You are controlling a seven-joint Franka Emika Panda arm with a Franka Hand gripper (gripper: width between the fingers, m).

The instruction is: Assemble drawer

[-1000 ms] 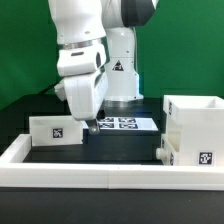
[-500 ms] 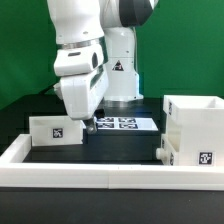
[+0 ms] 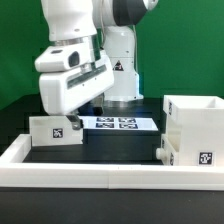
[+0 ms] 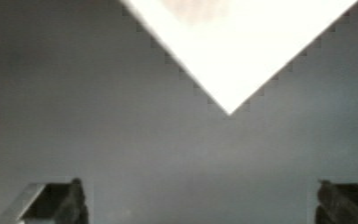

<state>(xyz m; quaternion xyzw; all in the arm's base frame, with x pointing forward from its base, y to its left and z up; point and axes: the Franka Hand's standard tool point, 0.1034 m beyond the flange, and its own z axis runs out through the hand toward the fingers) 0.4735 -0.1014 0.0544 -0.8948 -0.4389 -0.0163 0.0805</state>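
Note:
The tall white shell (image 3: 194, 122) of the drawer stands at the exterior view's right, with a tag low on its front. One small white tray (image 3: 46, 131) with a tag sits at the exterior view's left. A second low white part (image 3: 167, 151) shows against the shell's left side. My gripper (image 3: 72, 122) hangs tilted just above the left tray's right end. In the wrist view my gripper (image 4: 202, 205) is open and empty, its fingertips (image 4: 55, 200) wide apart over the dark table. A blurred white corner (image 4: 229, 40) of a part lies beyond them.
The marker board (image 3: 122, 123) lies flat at the back middle, by the robot's base. A long low white rail (image 3: 100, 172) edges the table's front and sides. The table top (image 3: 110, 148) is black.
My hand has swung to the exterior view's left and tilted, from beside the marker board to over the left tray. The drawer parts have not moved.

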